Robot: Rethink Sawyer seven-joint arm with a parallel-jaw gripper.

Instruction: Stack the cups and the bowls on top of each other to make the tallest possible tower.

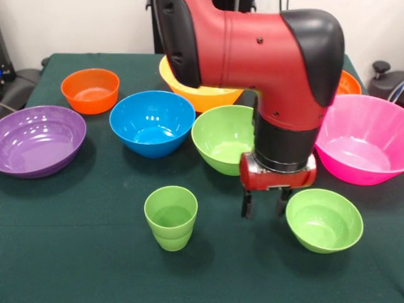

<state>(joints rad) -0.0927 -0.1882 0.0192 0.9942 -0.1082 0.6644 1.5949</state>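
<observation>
While nothing is stacked, I hover empty.
My gripper (265, 207), fingers spread, hangs lower right between green cup (170, 220) and small green bowl (324, 219), seemingly choosing.

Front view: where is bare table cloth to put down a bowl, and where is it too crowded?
Free: the near strip left of the lime green cup, below the purple bowl and blue bowl. Crowded: the gripper hangs open between the cup and the small green bowl; the larger green bowl and pink bowl sit close behind.

Hand (264, 207) flanked by green cup (170, 221), small green bowl (324, 220); bare cloth (76, 252) front-left.
</observation>
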